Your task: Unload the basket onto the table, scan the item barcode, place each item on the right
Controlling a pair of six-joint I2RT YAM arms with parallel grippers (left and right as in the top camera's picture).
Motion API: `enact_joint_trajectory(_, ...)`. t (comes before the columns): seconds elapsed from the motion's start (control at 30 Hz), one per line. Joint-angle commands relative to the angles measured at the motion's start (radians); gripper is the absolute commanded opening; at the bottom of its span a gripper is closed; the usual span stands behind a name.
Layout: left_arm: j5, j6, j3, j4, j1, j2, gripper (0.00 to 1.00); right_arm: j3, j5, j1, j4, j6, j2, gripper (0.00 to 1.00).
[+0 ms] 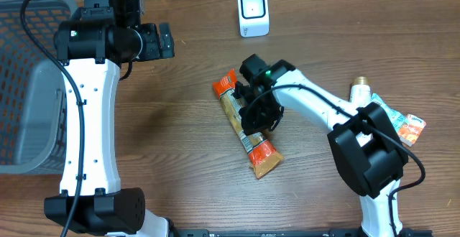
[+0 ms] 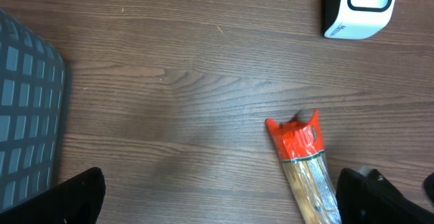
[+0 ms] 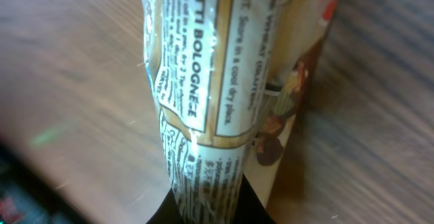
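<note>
The right gripper (image 1: 257, 116) is closing tightly on the spaghetti packet (image 1: 253, 145) and is pinching its middle. The packet is lying slanted on the worktop (image 1: 180, 122), below the white scanner (image 1: 253, 11) and apart from it. The left gripper (image 1: 164, 41) is standing wide open and is holding nothing, near the grey basket (image 1: 29, 86).

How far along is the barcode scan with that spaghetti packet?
Done: the right gripper is clamped on the spaghetti packet. In hand: the lift, since the packet lies on the table. Left: carrying it to the white scanner and showing the barcode. The left gripper hangs open, holding nothing.
</note>
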Motion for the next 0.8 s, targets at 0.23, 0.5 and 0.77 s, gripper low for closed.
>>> enact_joint_trajectory(0.23, -0.006, 0.015, 0.004, 0.002, -0.002, 0.003, 1.0, 0.194, -0.489, -0.206, -0.053, -0.126, -0.151, 0.04)
enact_joint_trajectory(0.5, -0.006, 0.015, 0.004, 0.002, -0.002, 0.003, 1.0, 0.194, -0.34, -0.323, 0.145, 0.186, -0.331, 0.04)
enact_joint_trajectory(0.77, -0.006, 0.015, 0.004, 0.002, -0.002, 0.003, 1.0, 0.194, 0.084, -0.284, 0.352, 0.351, -0.391, 0.03)
